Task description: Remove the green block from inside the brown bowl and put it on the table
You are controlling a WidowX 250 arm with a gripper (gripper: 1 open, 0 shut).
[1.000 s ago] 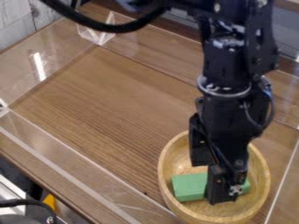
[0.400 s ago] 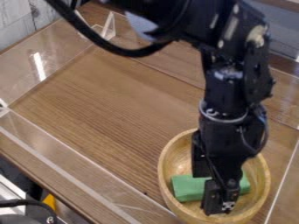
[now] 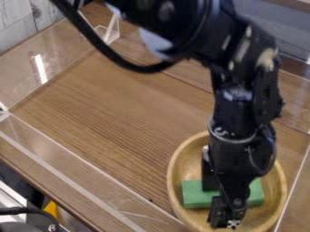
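Note:
The brown bowl (image 3: 184,168) sits on the table (image 3: 109,109) at the lower right. Inside it lies the green block (image 3: 198,193), flat, with its middle part covered by the arm. My black gripper (image 3: 227,207) points straight down into the bowl, low over the block. Its jaws stand open, with one finger (image 3: 229,211) in front of the block near the bowl's front wall; the other finger is hidden behind the first. Whether the fingers touch the block is not clear.
Clear acrylic walls (image 3: 49,149) edge the table on the left and front. Bare wood-grain surface spreads to the left of the bowl and behind it. The dark arm (image 3: 230,82) rises above the bowl.
The gripper has sunk deeper into the bowl, down around the green block, with a slight roll of the wrist. The block and bowl have shifted slightly to the right.

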